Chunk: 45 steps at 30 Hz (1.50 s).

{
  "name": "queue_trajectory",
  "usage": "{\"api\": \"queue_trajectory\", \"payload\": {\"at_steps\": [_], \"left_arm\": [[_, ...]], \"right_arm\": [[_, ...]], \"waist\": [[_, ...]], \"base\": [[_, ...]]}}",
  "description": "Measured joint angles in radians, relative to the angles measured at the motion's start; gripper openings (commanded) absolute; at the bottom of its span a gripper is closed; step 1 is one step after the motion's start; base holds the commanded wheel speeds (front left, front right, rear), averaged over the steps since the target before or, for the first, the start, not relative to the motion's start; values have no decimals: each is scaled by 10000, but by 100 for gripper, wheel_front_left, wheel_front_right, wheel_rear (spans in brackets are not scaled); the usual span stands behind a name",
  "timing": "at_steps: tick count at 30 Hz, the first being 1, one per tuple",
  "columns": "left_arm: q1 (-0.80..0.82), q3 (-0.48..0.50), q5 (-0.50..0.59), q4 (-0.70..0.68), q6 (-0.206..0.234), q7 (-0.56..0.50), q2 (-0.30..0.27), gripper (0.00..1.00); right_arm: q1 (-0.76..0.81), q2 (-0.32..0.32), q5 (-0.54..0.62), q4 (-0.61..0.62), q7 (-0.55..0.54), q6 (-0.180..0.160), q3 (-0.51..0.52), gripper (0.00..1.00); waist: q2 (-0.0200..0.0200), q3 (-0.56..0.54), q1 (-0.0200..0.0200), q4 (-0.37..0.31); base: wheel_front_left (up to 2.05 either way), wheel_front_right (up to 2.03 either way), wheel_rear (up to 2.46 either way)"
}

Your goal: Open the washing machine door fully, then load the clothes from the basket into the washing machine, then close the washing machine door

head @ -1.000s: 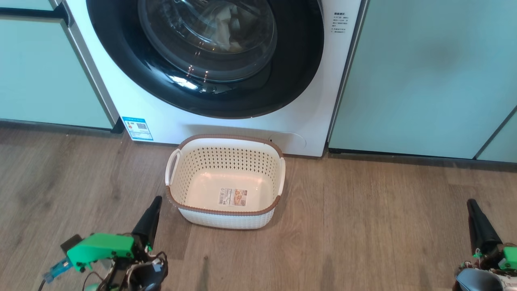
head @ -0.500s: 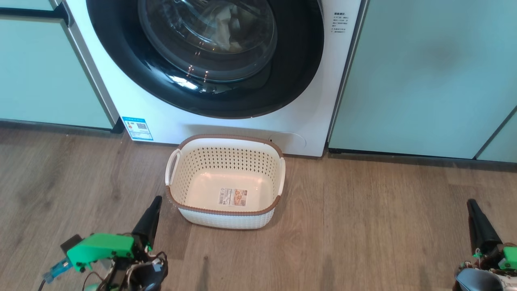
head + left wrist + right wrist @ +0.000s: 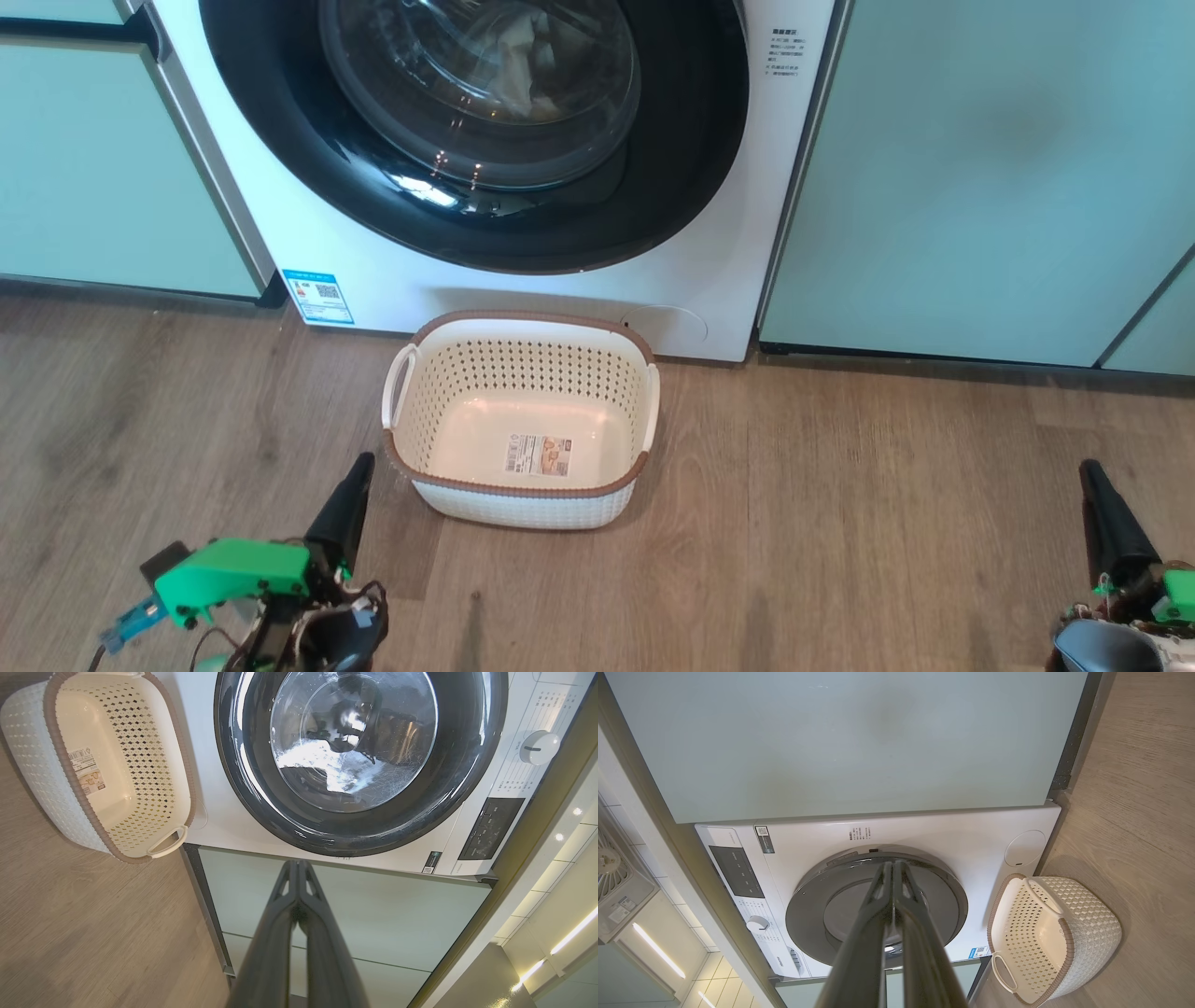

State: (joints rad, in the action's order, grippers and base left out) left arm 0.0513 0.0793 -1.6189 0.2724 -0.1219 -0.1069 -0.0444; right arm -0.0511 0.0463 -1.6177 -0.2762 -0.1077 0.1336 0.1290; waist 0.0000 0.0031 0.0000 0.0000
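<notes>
Nothing has moved since a second ago. Arms, basket and door sit as they did in the earlier head views, so you can log a static moment.

- Door (image 3: 467,140): closed flat against the front of the washer (image 3: 392,289), with the black rim and glass dome facing you.
- Clothes (image 3: 518,65): you can see pale cloth through the glass, inside the drum.
- Basket (image 3: 518,509): upright on the floor (image 3: 840,513), just beside the washer's base on its near side and below the door. The label (image 3: 539,455) on its bottom is in plain sight.
- Left gripper (image 3: 359,465): at the near left, with its tip near the basket's near left corner and not touching it. The left wrist view shows its fingers (image 3: 280,914) pressed together with nothing between them.
- Right gripper (image 3: 1089,469): at the near right over bare floor, well apart from the basket. The right wrist view shows its fingers (image 3: 873,924) together too, holding nothing.
- Surroundings: you have pale-green cabinets (image 3: 980,187) on both sides of the washer, and a blue sticker (image 3: 317,297) at its lower left corner.
</notes>
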Motion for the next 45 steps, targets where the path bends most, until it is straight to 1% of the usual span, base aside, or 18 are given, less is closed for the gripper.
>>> {"api": "queue_trajectory", "payload": {"at_steps": [45], "left_arm": [[0, 2, 17, 0, 0, 0, 0, 0]], "right_arm": [[0, -2, 0, 0, -2, 0, 2, 0]], "waist": [[0, 0, 0, 0]], "base": [[0, 0, 0]]}}
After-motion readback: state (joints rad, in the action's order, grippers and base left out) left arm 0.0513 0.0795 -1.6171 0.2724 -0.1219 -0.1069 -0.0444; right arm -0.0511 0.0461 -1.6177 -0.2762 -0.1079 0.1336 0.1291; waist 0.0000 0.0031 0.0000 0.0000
